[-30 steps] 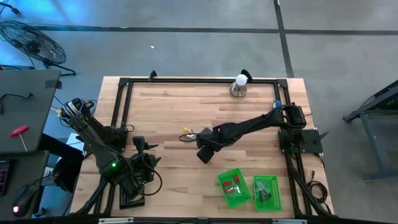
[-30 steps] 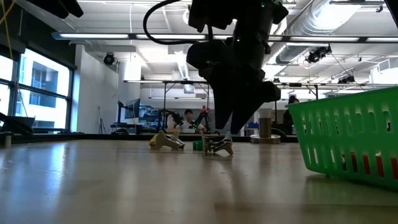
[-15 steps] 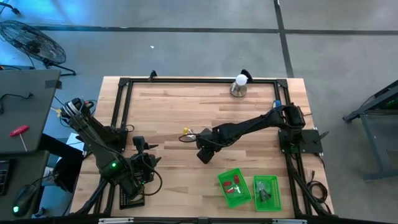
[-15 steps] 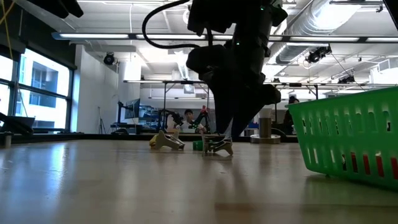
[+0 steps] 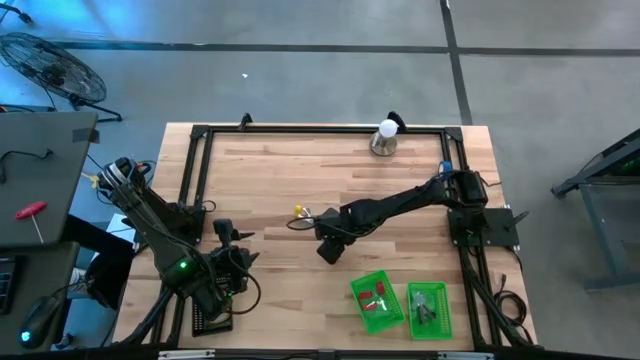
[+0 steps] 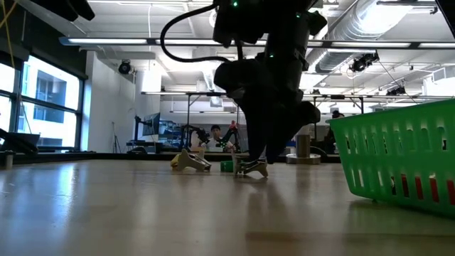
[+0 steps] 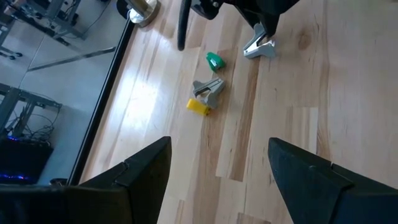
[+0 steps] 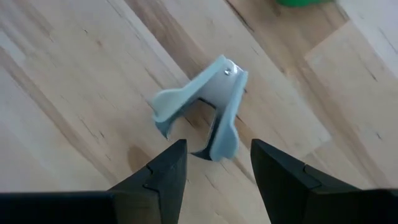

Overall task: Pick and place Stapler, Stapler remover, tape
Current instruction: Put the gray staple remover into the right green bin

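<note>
High view: right gripper (image 5: 328, 247) sits mid-table, left gripper (image 5: 226, 232) parked near left. Low view: right fingers straddle a stapler remover (image 6: 250, 168). Right wrist view: jaws partway open around it, not gripping. Left wrist view: left jaws wide, empty.

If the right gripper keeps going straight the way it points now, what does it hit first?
Most likely the pale blue staple remover, lying on the table directly ahead of the right gripper, in line with its open jaws. The remaining gap is hard to judge.

overhead looking down, table-level looking across, right wrist close, left wrist farther off, sharing the staple remover (image 8: 202, 109)
</note>
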